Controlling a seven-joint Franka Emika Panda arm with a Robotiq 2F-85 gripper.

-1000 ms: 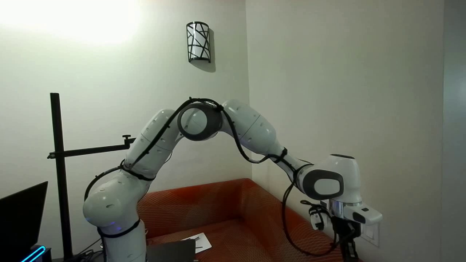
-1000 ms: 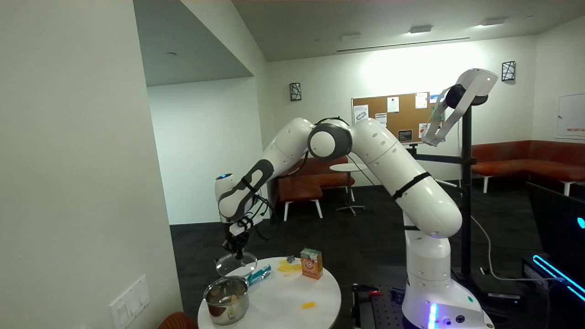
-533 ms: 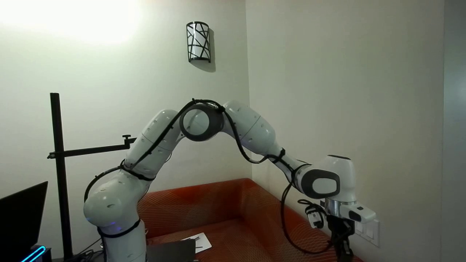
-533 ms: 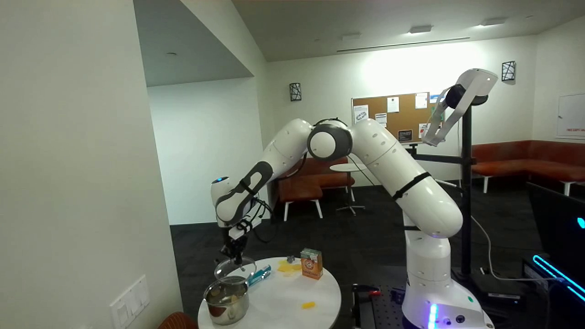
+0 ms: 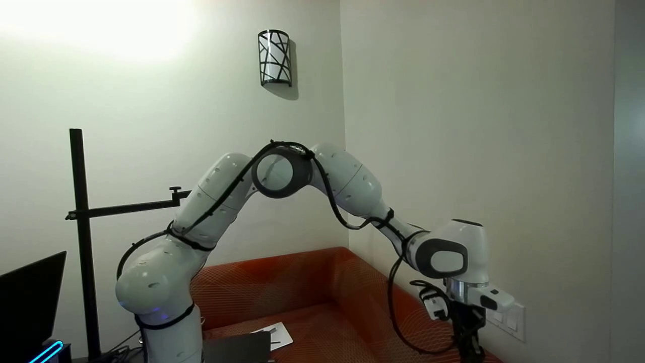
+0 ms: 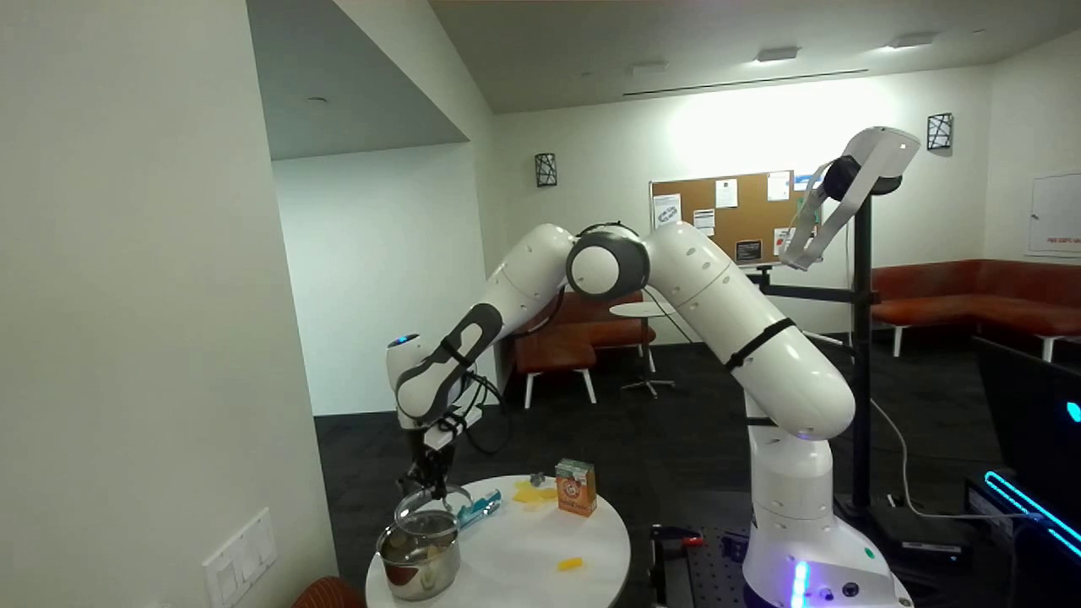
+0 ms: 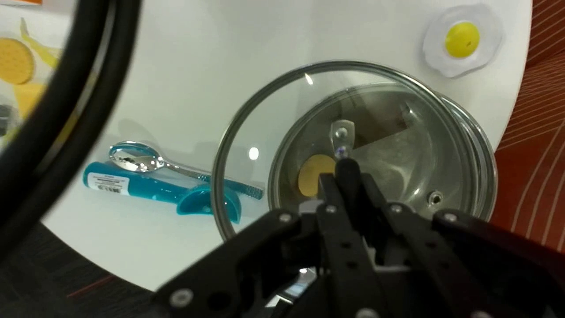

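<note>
White tabletop (image 7: 185,106) carries spoon (image 7: 148,160), scoop (image 7: 163,190) and egg (image 7: 462,39) near pot (image 6: 422,567); jaws grip glass lid (image 7: 342,132)

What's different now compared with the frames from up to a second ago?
The gripper has moved down and slightly leftward in the picture in both exterior views, bringing the glass lid it holds lower, closer to the pot. Nothing was newly gripped or let go. The pot, the orange box and the white table stayed put.

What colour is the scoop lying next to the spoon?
Teal; the scoop shows best in the wrist view.
</note>
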